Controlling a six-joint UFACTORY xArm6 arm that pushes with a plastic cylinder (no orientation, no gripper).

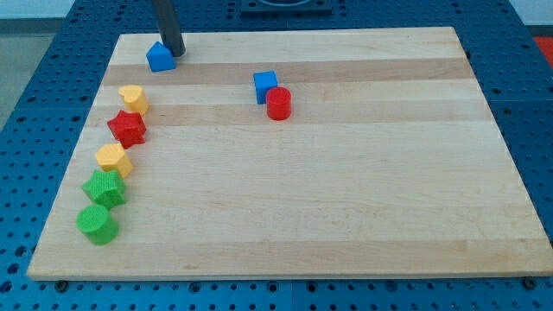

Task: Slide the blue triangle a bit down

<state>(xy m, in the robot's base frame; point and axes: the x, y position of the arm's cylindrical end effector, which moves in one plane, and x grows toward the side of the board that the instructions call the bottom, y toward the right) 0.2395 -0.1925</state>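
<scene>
**Rod tip at the blue triangle, upper left of the board**

The blue triangle (160,57) sits in the upper left of the frame, close to the top edge of the wooden board (346,216). My tip (175,53) stands just at its right side, at the block's upper right corner; whether it actually touches the block I cannot tell from this angle. The arm carries no claw, only the dark rod, so there is nothing to be open, closed or gripping.

Down the left side of the board runs a loose column of five blocks. From the top: a yellow heart-like block (133,98), a red star-shaped block (127,128), a yellow block (113,159) whose shape is hard to make out, a green star-shaped block (104,187), and a green cylinder (97,224) nearest the frame's bottom. Each stands close to the next.

Above the middle of the frame, well apart from the triangle, a blue cube (265,85) and a red cylinder (278,104) stand together, the cylinder at the cube's lower right and apparently touching it.

The board lies on a blue perforated table (26,130).
</scene>
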